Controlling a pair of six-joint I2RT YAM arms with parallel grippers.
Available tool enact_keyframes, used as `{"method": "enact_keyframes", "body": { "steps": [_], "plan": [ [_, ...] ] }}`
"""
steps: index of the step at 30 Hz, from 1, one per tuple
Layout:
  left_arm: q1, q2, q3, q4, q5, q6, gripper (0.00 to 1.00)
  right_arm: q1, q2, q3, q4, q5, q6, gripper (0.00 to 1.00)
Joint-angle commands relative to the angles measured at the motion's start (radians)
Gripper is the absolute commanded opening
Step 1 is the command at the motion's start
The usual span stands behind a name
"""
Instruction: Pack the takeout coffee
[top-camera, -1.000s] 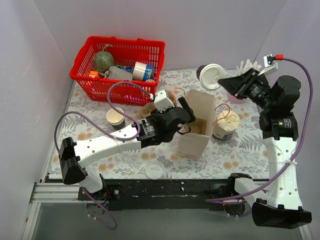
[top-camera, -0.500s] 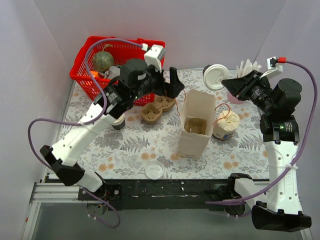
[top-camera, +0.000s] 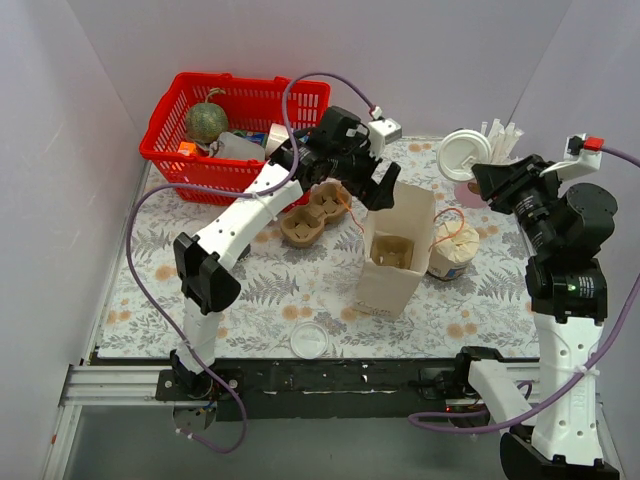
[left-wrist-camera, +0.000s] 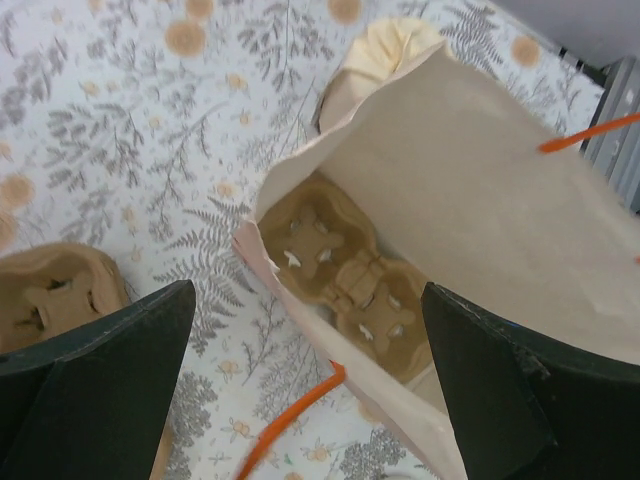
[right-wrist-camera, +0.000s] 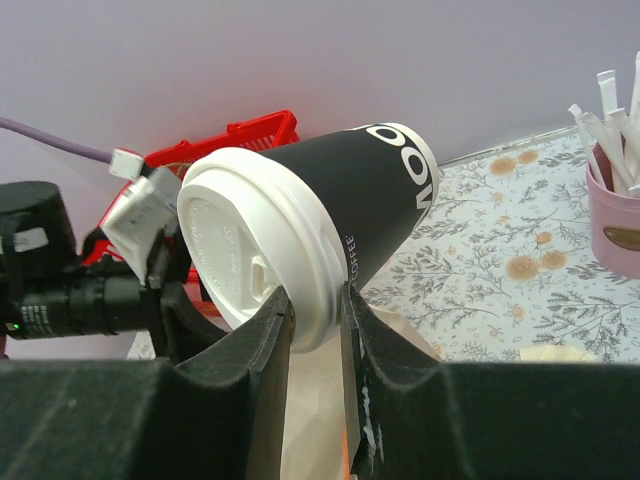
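Upper right of the top view, you've got the right gripper (top-camera: 481, 172) clenched on the takeout coffee (top-camera: 462, 155), a small paper cup w/ a dark band and a white round plastic lid. In the right wrist view it pinches the lid's rim. The cup is tipped on its side, lid toward the lens, held up off the floral-print surface (top-camera: 250, 290). A pink holder of white sticks (right-wrist-camera: 612, 215) sits at the right edge of that view.

Ctr of the top view: a tall off-white paper bag (top-camera: 400, 265) stands open w/ a moulded cardboard cup carrier (left-wrist-camera: 350, 285) at its bottom. The left gripper (top-camera: 375, 195) hangs over the bag's mouth, released, jaws spread wide, nothing between them. A second cardboard carrier (top-camera: 315, 212) lies left of the bag. A white tub (top-camera: 452, 248) topped w/ crumpled paper stands just beside the bag on the right. A red plastic basket (top-camera: 240, 130) is at upper left.
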Motion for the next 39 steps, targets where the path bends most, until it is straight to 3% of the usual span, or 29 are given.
{"method": "enact_keyframes", "body": {
  "steps": [1, 2, 5, 6, 9, 10, 19, 25, 28, 33, 34, 36, 37, 39],
  "plan": [
    [0.007, -0.064, -0.068, -0.024, -0.003, 0.046, 0.98, -0.005, 0.007, 0.007, 0.003, 0.045, -0.036, 0.01],
    [0.007, -0.059, -0.079, -0.014, 0.003, 0.042, 0.97, -0.005, 0.008, 0.0, 0.009, 0.028, -0.033, 0.01],
    [0.007, -0.01, -0.055, -0.017, -0.01, -0.032, 0.72, -0.005, 0.005, -0.019, 0.029, 0.011, -0.022, 0.01],
    [0.007, 0.003, -0.021, -0.018, -0.027, -0.062, 0.56, -0.005, 0.005, -0.019, 0.031, 0.011, -0.022, 0.01],
    [0.007, 0.037, 0.001, -0.014, -0.138, -0.176, 0.24, -0.005, 0.007, -0.014, 0.026, 0.008, -0.026, 0.01],
    [0.007, 0.034, -0.001, -0.001, -0.188, -0.246, 0.0, -0.005, 0.008, -0.014, 0.028, 0.003, -0.025, 0.01],
    [-0.019, -0.091, -0.122, 0.036, -0.744, -0.62, 0.0, -0.005, 0.039, -0.008, 0.077, -0.136, -0.003, 0.01],
    [-0.069, -0.176, -0.275, 0.036, -0.861, -0.858, 0.0, -0.005, 0.099, 0.033, 0.121, -0.256, 0.041, 0.01],
    [-0.107, -0.145, -0.242, -0.064, -0.966, -0.986, 0.0, -0.003, 0.152, 0.101, 0.123, -0.358, 0.053, 0.01],
    [-0.187, -0.127, -0.167, -0.073, -1.087, -1.034, 0.0, 0.003, 0.194, 0.211, 0.095, -0.379, 0.061, 0.01],
    [-0.191, -0.125, -0.159, -0.075, -1.098, -1.04, 0.02, 0.003, 0.202, 0.237, 0.071, -0.376, 0.059, 0.01],
    [-0.202, -0.121, -0.136, -0.083, -1.118, -1.043, 0.2, 0.003, 0.243, 0.317, 0.029, -0.38, 0.05, 0.01],
    [-0.21, -0.124, -0.134, -0.077, -1.129, -1.031, 0.47, 0.003, 0.257, 0.332, -0.009, -0.397, 0.053, 0.01],
    [-0.225, -0.141, -0.143, -0.061, -1.148, -1.003, 0.63, 0.013, 0.274, 0.317, -0.017, -0.42, 0.084, 0.01]
  ]
}}
